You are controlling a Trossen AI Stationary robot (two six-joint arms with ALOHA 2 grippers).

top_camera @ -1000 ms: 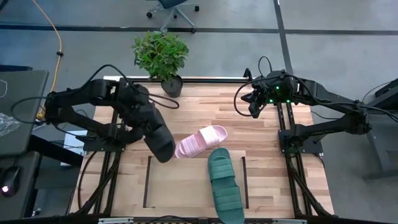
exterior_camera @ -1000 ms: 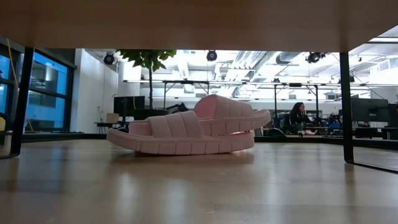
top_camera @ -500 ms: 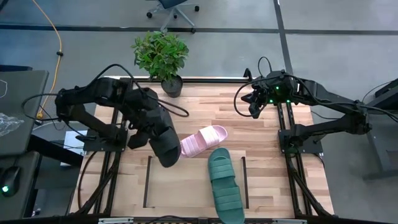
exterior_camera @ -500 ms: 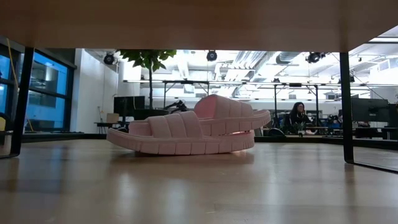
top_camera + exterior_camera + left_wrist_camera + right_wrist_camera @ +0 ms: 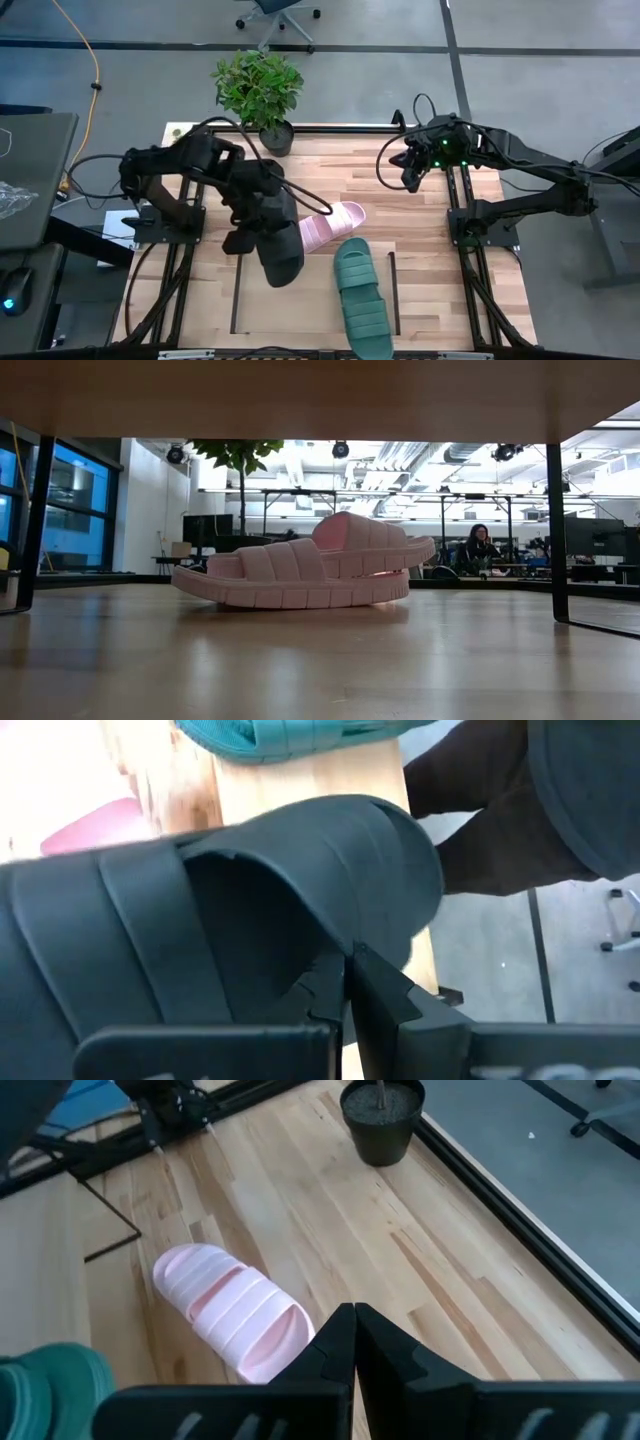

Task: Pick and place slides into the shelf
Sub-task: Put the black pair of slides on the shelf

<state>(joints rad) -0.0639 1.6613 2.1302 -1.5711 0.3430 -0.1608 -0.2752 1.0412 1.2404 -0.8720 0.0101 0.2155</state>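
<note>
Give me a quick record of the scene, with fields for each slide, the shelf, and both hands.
black slide: held by the left hand, hanging over the shelf's rear edge
pink slide: on the table behind the shelf
teal slide: lying on the shelf's right part
shelf: left and middle bare
left hand: shut on the black slide's strap
right hand: shut, empty, raised over the table's right rear

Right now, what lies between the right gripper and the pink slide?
Only bare wooden tabletop separates the right gripper from the pink slide; high view.
</note>
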